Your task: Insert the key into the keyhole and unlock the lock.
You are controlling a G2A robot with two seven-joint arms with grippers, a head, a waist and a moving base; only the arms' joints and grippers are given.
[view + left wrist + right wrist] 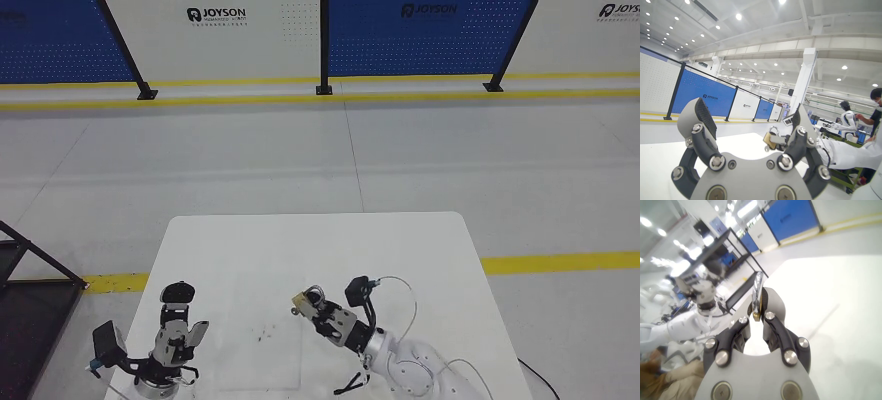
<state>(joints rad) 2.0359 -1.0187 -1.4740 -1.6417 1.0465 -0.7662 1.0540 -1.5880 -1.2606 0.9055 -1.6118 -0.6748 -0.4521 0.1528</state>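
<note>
Well, lock point(302, 299): small metal padlock, up just over the table point(400, 250), near its middle.
Right claw point(759, 300): squeezed tight on the lock's gold body, with the silver loop poking out.
Left claw point(750, 113): wide apart, holding nothing, at about 8 o'clock from the lock.
Feel: likely hard, heavy, smooth and slippy; grip the flat sides.
Hard to see: key and keyhole; a little ring point(767, 148) may hang under the lock.
</note>
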